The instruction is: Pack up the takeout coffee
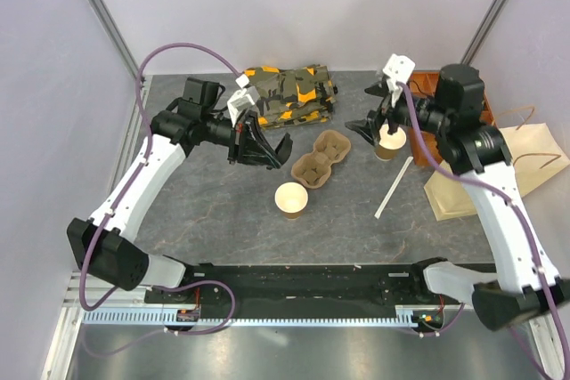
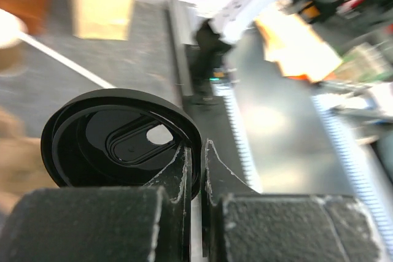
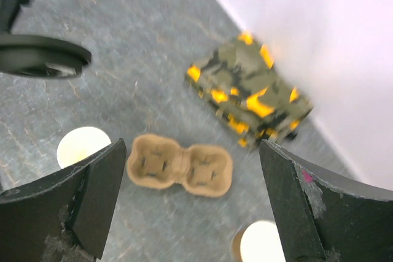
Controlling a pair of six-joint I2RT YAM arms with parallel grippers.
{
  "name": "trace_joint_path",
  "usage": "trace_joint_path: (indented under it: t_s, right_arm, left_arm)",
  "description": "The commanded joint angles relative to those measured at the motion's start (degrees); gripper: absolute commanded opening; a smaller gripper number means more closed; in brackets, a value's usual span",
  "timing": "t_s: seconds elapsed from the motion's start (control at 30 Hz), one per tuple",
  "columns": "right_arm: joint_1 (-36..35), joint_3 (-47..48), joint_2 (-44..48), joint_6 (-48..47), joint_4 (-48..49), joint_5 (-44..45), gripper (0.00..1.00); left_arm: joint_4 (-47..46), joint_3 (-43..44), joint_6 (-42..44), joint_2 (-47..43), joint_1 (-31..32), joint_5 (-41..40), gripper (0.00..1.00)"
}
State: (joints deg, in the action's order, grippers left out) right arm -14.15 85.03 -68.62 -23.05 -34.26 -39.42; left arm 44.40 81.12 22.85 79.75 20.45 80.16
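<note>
Lid (image 2: 116, 140), rim in left claw (image 2: 200, 154)

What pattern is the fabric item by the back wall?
Fabric item: olive camouflage with orange patches; best in right wrist view.

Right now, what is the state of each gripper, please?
Left gripper: shut on the lid.
Right gripper: open, holding nothing.

**Desk:** Where's the black lid (image 2: 116, 142)?
**Photographer:** Left of centre in the overhead view, off its cup, standing on edge, its rim pinched in the left gripper (image 2: 201, 157).
**Desk:** The tan cup (image 1: 390, 142)?
**Photographer:** Upright, uncovered, right of centre.
</note>
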Motion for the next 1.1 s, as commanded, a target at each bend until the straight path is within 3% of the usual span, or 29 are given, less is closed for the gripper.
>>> trace_joint_path:
  t_s: [0.0,0.17,0.3,0.43,0.57,0.7,0.8,1.07]
  right_arm:
    - [-3.5,-5.57,6.21,-4.54,8.77,-1.89,0.98]
    - [-10.53,-9.62,9.64,-10.69,7.46,1.01,0.96]
    - [-16.51,-7.96,9.65,-27.36,-4.48,-2.06,0.96]
    - [-19.15,-7.69,9.38,-27.58,-5.73,-3.82,0.9]
    - [-24.24,-5.51,7.98,-29.24,-6.51,-3.47,0.75]
    - [-33.8,-3.47,5.78,-32.67,-11.61,1.44,0.79]
    - [-39.26,-5.05,5.95,-33.82,-10.31,5.92,0.82]
    - [-43.68,-5.14,3.76,-34.34,-9.16,9.8,0.79]
  left_arm:
    - [-4.06,-1.76,-17.22,-3.01,1.79,12.03,0.02]
    - [-4.15,-1.93,-24.85,-2.75,3.02,12.12,0.02]
    - [-4.24,-2.55,-26.1,-3.98,4.33,10.63,0.02]
    - [-4.24,-4.74,-23.83,-6.44,7.75,8.96,0.03]
    - [-4.32,-7.81,-22.94,-8.02,8.56,10.01,0.03]
    - [-4.24,-9.49,-23.29,-8.03,9.26,12.29,0.02]
    - [-4.24,-10.19,-23.03,-8.38,10.4,12.48,0.03]
    - [-4.5,-12.3,-22.94,-9.7,13.48,10.81,0.03]
